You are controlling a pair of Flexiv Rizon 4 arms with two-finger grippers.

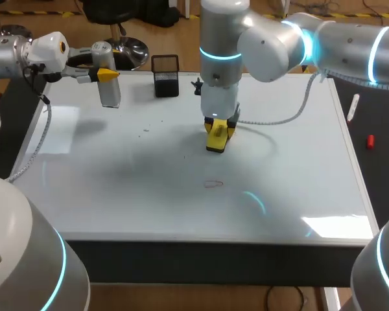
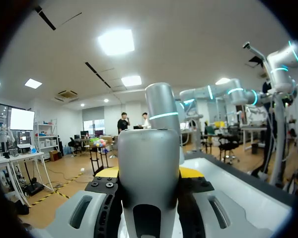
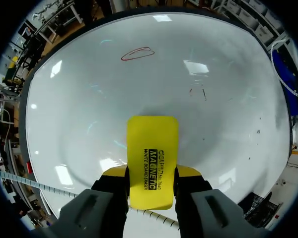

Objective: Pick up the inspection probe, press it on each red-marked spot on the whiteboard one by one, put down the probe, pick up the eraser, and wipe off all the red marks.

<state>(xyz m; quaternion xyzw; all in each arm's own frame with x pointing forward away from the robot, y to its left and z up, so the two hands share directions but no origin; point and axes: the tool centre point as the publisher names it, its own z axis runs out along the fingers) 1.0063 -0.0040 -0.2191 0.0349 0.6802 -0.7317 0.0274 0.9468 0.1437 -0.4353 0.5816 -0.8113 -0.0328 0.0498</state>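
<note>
The whiteboard (image 1: 104, 194) covers the table. One red loop mark (image 1: 212, 184) lies near its middle; in the right wrist view this red loop (image 3: 137, 53) is well ahead of the eraser. My right gripper (image 1: 219, 129) points down over the board's middle and is shut on the yellow eraser (image 1: 216, 138), which the right wrist view shows as a yellow eraser (image 3: 152, 158) clamped between the fingers of the right gripper (image 3: 152, 172). My left gripper (image 1: 107, 75) is at the far left, shut on the grey cylindrical probe (image 1: 107, 87). The probe (image 2: 149, 163) fills the left wrist view between the left gripper (image 2: 149, 173).
A black mesh holder (image 1: 165, 76) stands at the board's far edge, beside the probe. A white marker (image 1: 353, 107) and a red cap (image 1: 370, 141) lie off the board's right side. A few faint small specks (image 1: 146, 131) dot the board left of the eraser.
</note>
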